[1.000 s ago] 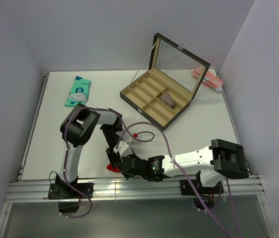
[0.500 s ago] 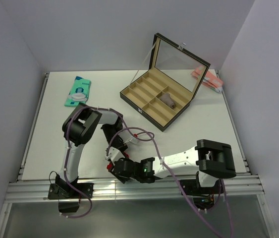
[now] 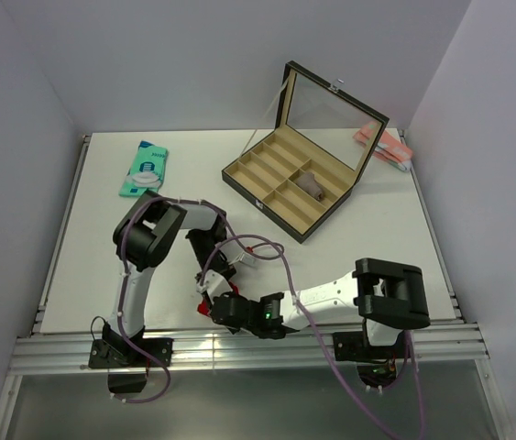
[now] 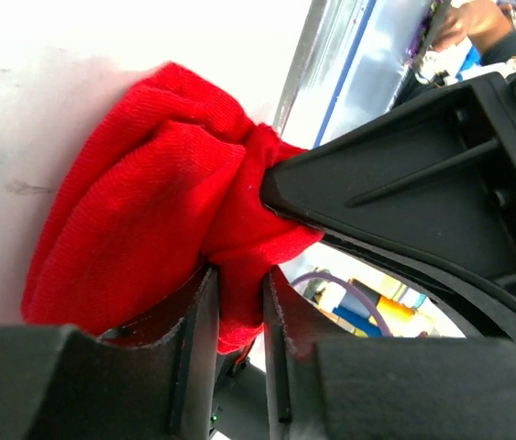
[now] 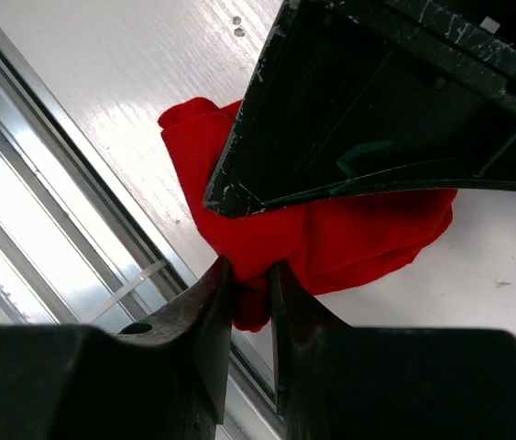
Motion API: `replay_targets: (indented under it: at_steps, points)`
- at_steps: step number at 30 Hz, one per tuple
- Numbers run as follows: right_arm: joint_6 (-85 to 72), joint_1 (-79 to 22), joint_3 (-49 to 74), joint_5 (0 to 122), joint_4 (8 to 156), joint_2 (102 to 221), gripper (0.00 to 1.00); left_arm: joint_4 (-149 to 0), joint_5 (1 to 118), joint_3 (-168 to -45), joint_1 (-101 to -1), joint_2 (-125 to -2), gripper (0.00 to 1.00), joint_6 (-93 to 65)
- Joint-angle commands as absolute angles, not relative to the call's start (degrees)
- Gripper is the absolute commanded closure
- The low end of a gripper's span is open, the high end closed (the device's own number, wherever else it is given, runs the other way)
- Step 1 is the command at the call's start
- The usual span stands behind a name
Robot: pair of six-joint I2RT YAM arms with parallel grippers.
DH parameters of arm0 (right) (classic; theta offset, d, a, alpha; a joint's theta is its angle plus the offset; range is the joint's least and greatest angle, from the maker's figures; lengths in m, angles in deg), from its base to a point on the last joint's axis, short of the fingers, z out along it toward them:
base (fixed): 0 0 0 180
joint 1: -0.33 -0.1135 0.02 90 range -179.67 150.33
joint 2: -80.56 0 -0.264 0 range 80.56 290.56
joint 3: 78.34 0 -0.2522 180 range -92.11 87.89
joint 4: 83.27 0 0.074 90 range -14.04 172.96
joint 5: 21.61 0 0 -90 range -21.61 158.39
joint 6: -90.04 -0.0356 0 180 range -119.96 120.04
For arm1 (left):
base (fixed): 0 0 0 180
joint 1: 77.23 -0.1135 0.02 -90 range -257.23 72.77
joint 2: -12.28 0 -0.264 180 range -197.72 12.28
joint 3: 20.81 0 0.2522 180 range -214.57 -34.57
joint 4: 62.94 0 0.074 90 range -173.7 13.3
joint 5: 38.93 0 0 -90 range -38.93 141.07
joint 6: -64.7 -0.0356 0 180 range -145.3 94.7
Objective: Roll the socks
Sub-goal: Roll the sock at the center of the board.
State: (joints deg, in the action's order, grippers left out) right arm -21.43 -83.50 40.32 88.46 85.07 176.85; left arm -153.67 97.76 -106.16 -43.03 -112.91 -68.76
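I see 2 claws, left claw (image 4: 239, 280) and right claw (image 5: 250, 275), both clamped on the bunched red socks (image 4: 138, 211) (lower centre, at the desk (image 3: 83, 266) edge).

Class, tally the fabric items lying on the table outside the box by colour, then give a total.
Red: 1, the red sock bundle
Teal: 1, the teal sock
Pink: 1, the pink bundle
Total: 3
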Motion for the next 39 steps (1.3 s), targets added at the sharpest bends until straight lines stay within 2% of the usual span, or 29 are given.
replay_targets:
  at_steps: [1,5,10,16,20,25,28,33,39]
  points:
    - [-25.44,-82.29,44.21,85.09,88.67,176.90,0.87,-137.29,96.68,-105.42,-43.48,-109.02,0.71,-66.63]
    - [-27.29,-80.35,49.21,82.55,92.53,173.82,0.89,-130.50,100.01,-104.97,-46.11,-104.19,0.67,-58.97]
    - [-28.52,-75.88,53.00,77.19,96.40,171.88,0.89,-123.56,103.97,-103.40,-52.25,-100.06,0.68,-51.07]
    - [-30.89,-68.76,59.32,62.70,106.42,171.61,0.88,-116.61,103.54,-98.83,-56.74,-92.85,0.69,-47.53]
    - [-30.72,-62.96,56.44,54.87,104.16,174.94,0.88,-111.60,101.00,-95.31,-59.38,-86.09,0.69,-46.13]
    - [-32.74,-57.95,51.96,42.67,102.31,180.91,0.88,-107.38,94.93,-90.05,-60.88,-78.18,0.68,-49.63]
    - [-34.15,-54.43,49.24,35.73,100.72,185.21,0.87,-104.57,91.24,-86.08,-60.88,-71.94,0.63,-54.02]
    - [-33.36,-51.61,42.99,31.49,92.11,190.06,0.88,-100.01,86.41,-79.67,-60.18,-61.57,0.55,-64.47]
    - [-33.53,-48.54,37.63,28.23,86.39,193.32,0.91,-93.23,77.44,-66.50,-51.23,-49.00,0.49,-72.04]
